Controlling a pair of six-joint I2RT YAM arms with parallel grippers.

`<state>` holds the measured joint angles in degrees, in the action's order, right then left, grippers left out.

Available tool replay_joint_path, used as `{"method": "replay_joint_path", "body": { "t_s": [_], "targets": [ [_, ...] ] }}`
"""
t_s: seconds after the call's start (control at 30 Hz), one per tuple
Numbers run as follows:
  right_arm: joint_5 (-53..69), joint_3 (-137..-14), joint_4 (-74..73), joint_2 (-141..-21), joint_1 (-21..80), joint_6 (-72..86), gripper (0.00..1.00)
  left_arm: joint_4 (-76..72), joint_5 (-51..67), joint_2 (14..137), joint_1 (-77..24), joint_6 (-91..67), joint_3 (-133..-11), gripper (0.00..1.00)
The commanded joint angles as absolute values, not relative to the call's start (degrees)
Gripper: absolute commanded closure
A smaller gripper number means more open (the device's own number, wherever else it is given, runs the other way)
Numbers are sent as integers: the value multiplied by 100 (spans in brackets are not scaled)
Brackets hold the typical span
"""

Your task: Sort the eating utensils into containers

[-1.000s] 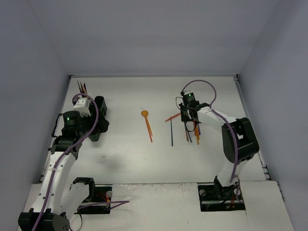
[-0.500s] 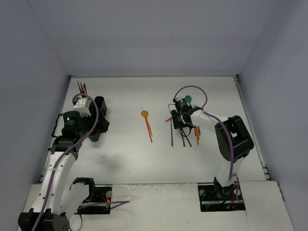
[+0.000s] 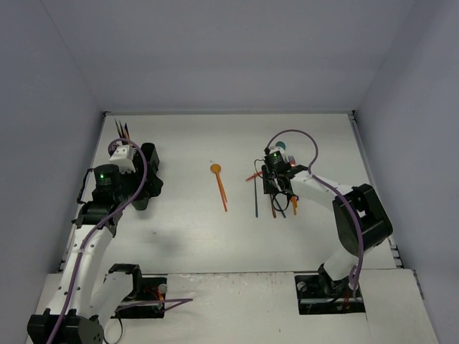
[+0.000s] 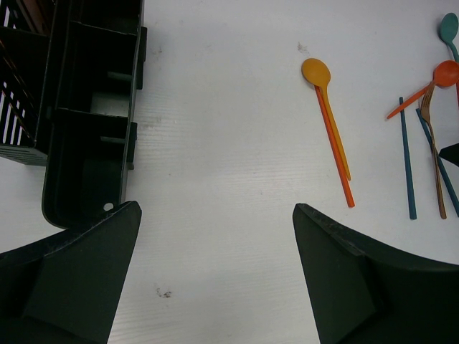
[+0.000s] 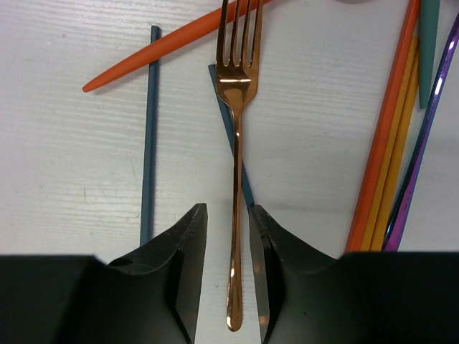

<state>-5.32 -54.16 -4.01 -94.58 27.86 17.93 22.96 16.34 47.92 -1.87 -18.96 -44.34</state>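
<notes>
My right gripper point(image 5: 228, 236) is open a little, and its jaws straddle the handle end of a copper fork point(image 5: 235, 143) lying on the table, with a gap on each side. In the top view the right gripper point(image 3: 277, 188) sits over the utensil pile point(image 3: 283, 204). A blue stick point(image 5: 147, 129), an orange handle point(image 5: 165, 46), orange and yellow handles point(image 5: 380, 165) and a purple one point(image 5: 423, 143) lie around the fork. My left gripper point(image 4: 215, 272) is wide open and empty beside the black caddy point(image 4: 93, 107), which holds several utensils point(image 3: 123, 130).
An orange spoon point(image 4: 316, 72) and an orange stick point(image 4: 333, 143) lie alone mid-table, also seen in the top view point(image 3: 219, 185). A teal spoon point(image 4: 450, 27) lies at the far end of the pile. Grey walls enclose the table on three sides.
</notes>
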Motion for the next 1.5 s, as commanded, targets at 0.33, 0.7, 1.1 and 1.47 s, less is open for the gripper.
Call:
{"method": "replay_joint_path", "body": {
  "t_s": [0.33, 0.7, 1.1, 1.47],
  "targets": [
    [-466, -5199, -343, -9447, 2821, 2250, 78, 1945, 1714, 4755, -193, -1969, -4597, 15],
    [-426, -5208, -334, -9734, 2821, 2259, 79, 1951, 1718, 4746, -202, -1964, -4597, 15],
    [-638, -5647, -266, -9734, 2827, 1952, 100, 1953, 1678, 4707, -216, -1915, -4679, 15],
    [-195, -5933, -264, -8212, 3302, 1237, 100, 1769, 2320, 4566, -919, -2876, -5440, 15]
  ]
}}
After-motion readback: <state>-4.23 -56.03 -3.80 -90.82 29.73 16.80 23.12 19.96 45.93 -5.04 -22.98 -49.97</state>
